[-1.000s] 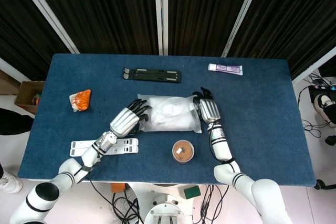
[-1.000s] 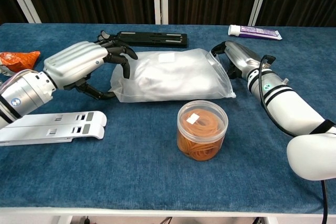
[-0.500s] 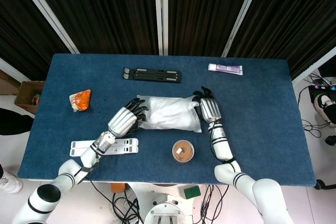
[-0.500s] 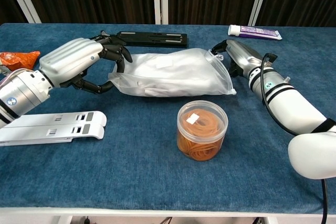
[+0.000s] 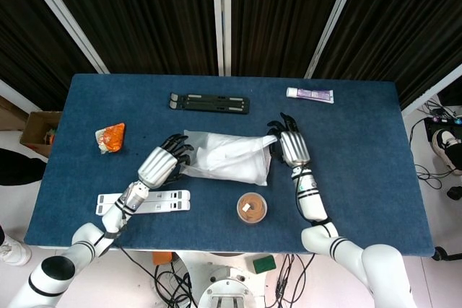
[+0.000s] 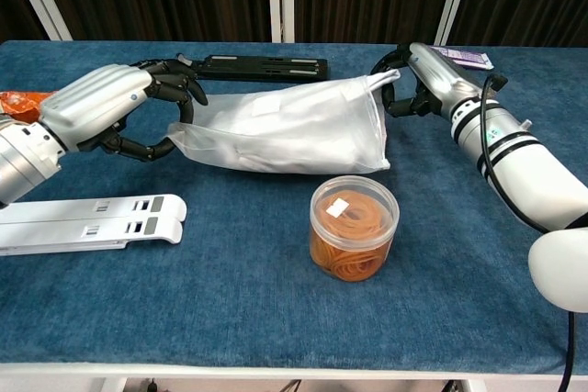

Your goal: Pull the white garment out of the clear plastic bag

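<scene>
- While the left hand [image 6: 96, 112] is pinching one end of the bag [image 6: 285, 130] and the right hand [image 6: 418, 80] is clamping the far corner, the bag is hanging stretched between them, just over the table [image 6: 230, 300].
- The garment [image 5: 231, 158] is sitting inside; pulling steadily apart should be keeping the film taut.
- A jar [image 6: 354, 227] is standing near, and dark curtains [image 5: 144, 12] are hanging behind.

A lab: black curtains [image 5: 144, 12], loose floor cables [image 5: 426, 171].
</scene>
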Robot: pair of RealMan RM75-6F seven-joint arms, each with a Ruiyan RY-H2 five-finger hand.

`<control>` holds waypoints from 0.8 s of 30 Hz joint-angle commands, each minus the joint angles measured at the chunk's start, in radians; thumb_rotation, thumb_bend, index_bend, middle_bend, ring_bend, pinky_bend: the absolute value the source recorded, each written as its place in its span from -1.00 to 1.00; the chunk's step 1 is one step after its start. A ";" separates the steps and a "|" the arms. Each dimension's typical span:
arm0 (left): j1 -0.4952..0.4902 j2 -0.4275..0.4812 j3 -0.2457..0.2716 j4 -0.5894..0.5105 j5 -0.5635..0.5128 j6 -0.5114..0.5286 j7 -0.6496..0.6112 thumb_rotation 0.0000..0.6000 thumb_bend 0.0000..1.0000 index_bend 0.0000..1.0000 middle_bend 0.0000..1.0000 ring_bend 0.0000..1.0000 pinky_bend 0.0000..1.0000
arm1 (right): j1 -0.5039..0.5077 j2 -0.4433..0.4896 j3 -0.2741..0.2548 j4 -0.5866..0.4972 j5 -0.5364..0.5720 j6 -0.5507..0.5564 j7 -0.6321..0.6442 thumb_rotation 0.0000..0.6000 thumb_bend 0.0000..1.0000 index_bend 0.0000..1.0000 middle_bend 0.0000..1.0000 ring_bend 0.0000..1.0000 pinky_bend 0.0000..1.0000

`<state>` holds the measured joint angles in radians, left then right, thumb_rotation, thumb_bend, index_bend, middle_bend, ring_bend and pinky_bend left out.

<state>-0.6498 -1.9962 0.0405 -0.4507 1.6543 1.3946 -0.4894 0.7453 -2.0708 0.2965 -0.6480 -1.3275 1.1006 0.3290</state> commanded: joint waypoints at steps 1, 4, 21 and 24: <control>0.006 0.007 -0.005 -0.009 -0.008 -0.001 -0.003 1.00 0.05 0.26 -0.43 -0.76 -0.73 | -0.035 0.066 -0.009 -0.092 -0.015 0.047 -0.024 1.00 0.40 0.76 -0.41 -1.00 -1.00; 0.016 0.019 -0.012 -0.022 -0.017 0.002 -0.004 1.00 0.06 0.26 -0.43 -0.76 -0.73 | -0.064 0.127 -0.012 -0.180 -0.020 0.079 -0.047 1.00 0.40 0.76 -0.40 -1.00 -1.00; 0.100 0.106 -0.044 -0.086 -0.083 -0.015 0.013 1.00 0.06 0.26 -0.43 -0.76 -0.73 | -0.200 0.443 0.047 -0.513 0.041 0.180 -0.130 1.00 0.40 0.78 -0.39 -1.00 -1.00; 0.118 0.125 -0.044 -0.097 -0.091 -0.019 0.017 1.00 0.07 0.26 -0.43 -0.76 -0.73 | -0.215 0.478 0.063 -0.513 0.072 0.174 -0.145 1.00 0.40 0.78 -0.39 -1.00 -1.00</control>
<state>-0.5378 -1.8769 -0.0033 -0.5427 1.5668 1.3774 -0.4745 0.5396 -1.6057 0.3501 -1.1576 -1.2684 1.2761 0.1935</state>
